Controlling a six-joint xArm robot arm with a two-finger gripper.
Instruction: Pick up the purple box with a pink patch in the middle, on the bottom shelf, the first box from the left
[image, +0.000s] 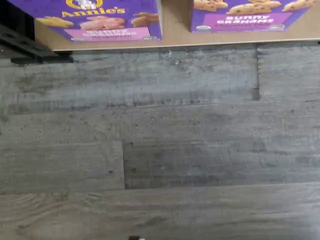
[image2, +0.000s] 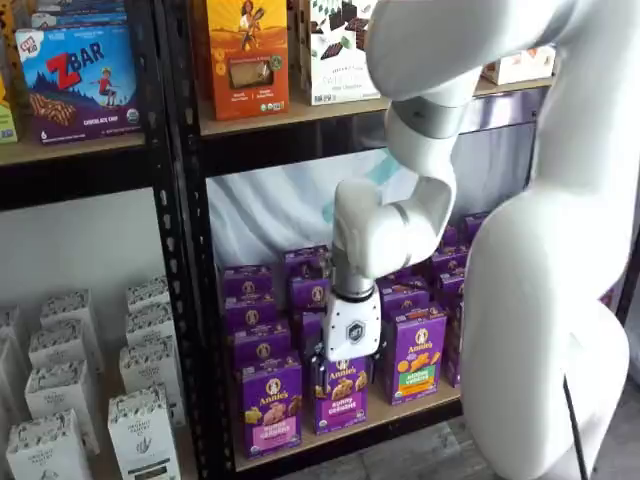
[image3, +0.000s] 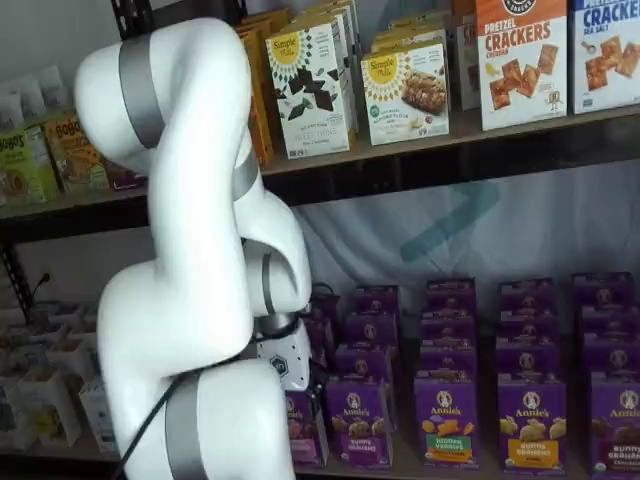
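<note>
The purple box (image2: 272, 405) with the pink band stands upright at the left front of the bottom shelf (image2: 405, 412). In the wrist view its lower front (image: 102, 20) shows on the tan board (image: 175, 27), with a purple-band box (image: 245, 15) beside it. My gripper (image2: 352, 356) hangs in front of that purple-band box (image2: 340, 397), to the right of and slightly above the pink-band box. Its white body shows, but the fingers are not clear. In a shelf view the gripper (image3: 290, 372) is half hidden by my arm, which covers most of the leftmost box.
A green-band box (image2: 418, 355) and several more purple boxes fill the shelf behind and to the right. A black perforated post (image2: 185, 260) stands just left of the pink-band box. White cartons (image2: 60, 400) fill the bay to the left. Grey plank floor (image: 160, 140) lies below.
</note>
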